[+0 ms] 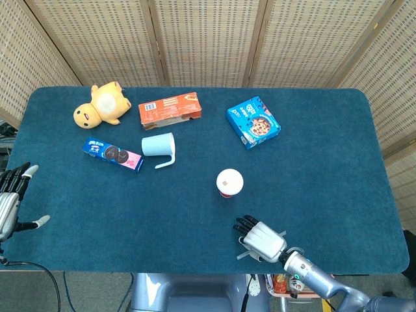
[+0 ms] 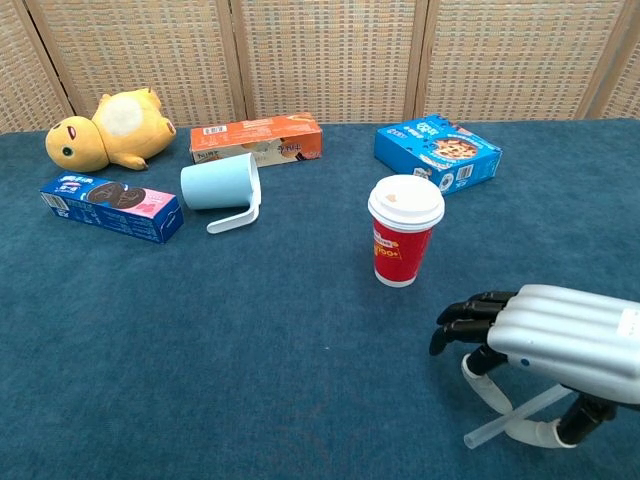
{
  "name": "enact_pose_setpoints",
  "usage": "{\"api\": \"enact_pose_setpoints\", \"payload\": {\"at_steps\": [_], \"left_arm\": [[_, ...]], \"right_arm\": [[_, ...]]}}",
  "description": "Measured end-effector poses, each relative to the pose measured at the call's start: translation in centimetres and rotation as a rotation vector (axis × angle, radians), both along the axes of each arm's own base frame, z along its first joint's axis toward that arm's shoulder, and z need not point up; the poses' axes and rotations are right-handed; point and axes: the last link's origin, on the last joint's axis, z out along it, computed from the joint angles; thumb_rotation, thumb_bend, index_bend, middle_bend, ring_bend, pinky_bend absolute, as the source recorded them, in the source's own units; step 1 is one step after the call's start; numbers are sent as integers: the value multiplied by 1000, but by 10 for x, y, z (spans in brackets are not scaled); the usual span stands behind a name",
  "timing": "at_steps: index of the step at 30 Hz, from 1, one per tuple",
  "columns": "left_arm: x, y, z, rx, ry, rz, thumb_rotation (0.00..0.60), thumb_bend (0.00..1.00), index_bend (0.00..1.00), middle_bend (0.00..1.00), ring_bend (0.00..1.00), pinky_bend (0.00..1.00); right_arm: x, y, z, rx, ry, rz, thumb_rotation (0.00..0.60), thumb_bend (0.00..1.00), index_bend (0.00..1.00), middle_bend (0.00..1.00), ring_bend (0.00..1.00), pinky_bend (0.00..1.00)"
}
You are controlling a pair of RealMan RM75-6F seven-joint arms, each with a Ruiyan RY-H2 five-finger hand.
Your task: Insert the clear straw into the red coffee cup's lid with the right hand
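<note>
Right hand curled around the clear straw low on the surface, not yet in the red coffee cup's lid.

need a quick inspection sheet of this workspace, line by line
surface: table under dark blue cloth.
job's things: red coffee cup upright, white lid on, no straw in it; clear straw low at the near edge, under the right hand.
clutter: yellow plush toy, orange box, blue cookie box, blue cookie pack, light blue mug on its side.
hands: right hand over the straw, fingers curled around it, apart from the cup; left hand over the table's left edge, holding nothing.
cables: black cable below the left hand.
surroundings: wicker screen behind the table.
</note>
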Motion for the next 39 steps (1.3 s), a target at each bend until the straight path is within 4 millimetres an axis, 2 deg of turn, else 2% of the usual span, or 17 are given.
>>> {"api": "enact_pose_setpoints", "payload": {"at_steps": [10,17,23,29,34,39], "left_arm": [[1,-1,-1,-7,-4,-6,600,97,0,0,0,0],[2,-2,2,3,-9,-11,600,97,0,0,0,0],[5,-5,6,21,-13,-26,600,97,0,0,0,0],[5,-7,10,32,-24,-29,600,97,0,0,0,0],[5,-7,11,40,-17,-24,600,97,0,0,0,0],[4,-5,9,35,-12,-21,600,97,0,0,0,0]], "right_arm": [[8,-2,45,-45,-74,-39,600,489,663,274,158,199],[9,-14,79,-146,-135,-80,600,510,663,281,158,199],[5,-39,110,-240,-210,-188,600,523,666,287,158,200],[13,-71,138,-311,-372,-329,600,540,683,309,158,199],[30,-92,153,-298,-580,-429,600,542,686,314,158,199],[54,-110,154,-246,-739,-513,600,548,686,314,158,195]]}}
